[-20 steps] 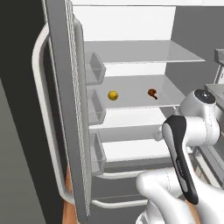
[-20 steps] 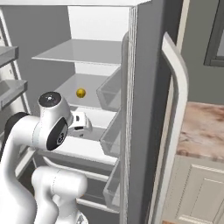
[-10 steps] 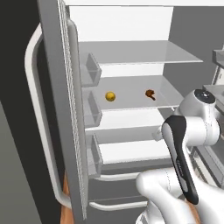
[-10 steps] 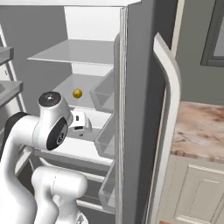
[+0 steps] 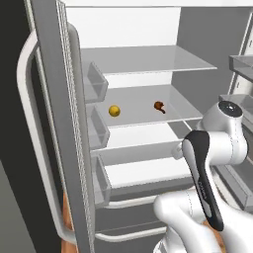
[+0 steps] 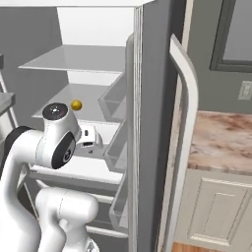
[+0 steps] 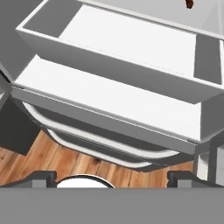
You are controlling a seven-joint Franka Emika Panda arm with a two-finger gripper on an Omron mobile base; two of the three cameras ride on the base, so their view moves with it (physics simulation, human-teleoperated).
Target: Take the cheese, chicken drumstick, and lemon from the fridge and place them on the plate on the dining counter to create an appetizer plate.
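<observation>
The fridge stands open with its white inside and grey shelves in front of me. On the middle shelf lies the round yellow lemon, and to its right the reddish-brown chicken drumstick. The drumstick also peeks in at the top edge of the hand view. My gripper is open, with nothing between its wide-set fingertips. It hangs low in front of the white drawers, well below that shelf. The cheese and the plate are out of view.
The open fridge doors with long curved handles flank the arm on both sides, and their bins jut inward. A marbled counter top on white cabinets lies to the right. Wooden floor shows below the fridge.
Both base views have shifted, so the base has moved: the fridge shifts left and its doors slide across the frame. The arm holds its pose and the gripper stays open.
</observation>
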